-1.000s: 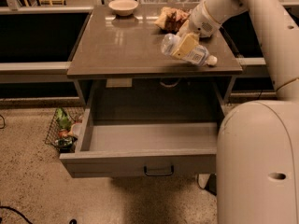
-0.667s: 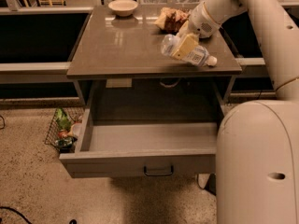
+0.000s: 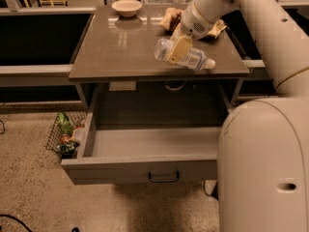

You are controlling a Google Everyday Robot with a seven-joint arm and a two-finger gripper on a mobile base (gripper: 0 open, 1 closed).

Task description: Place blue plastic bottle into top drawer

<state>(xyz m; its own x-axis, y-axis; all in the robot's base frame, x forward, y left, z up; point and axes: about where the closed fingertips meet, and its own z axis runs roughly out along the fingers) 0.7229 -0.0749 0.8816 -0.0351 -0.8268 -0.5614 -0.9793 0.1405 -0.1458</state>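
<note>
The blue plastic bottle [image 3: 186,55] is held on its side, its white cap pointing right, just above the front right part of the table top. My gripper [image 3: 177,47] is shut on the bottle around its middle, with one yellowish finger [image 3: 178,48] across the front of it. The top drawer [image 3: 145,168] stands pulled out below the table, its plain grey inside bare, with a small dark handle [image 3: 163,177] on its front. The bottle is above the table top, behind the drawer's opening.
A pale bowl [image 3: 126,7] sits at the table's back left. Crinkled snack bags [image 3: 170,18] lie at the back right behind my arm. A wire basket [image 3: 65,133] with greenery stands on the floor left of the drawer. My large white robot body [image 3: 263,168] fills the right foreground.
My gripper has carried the bottle a little to the left and toward the table's front edge. The drawer has not moved.
</note>
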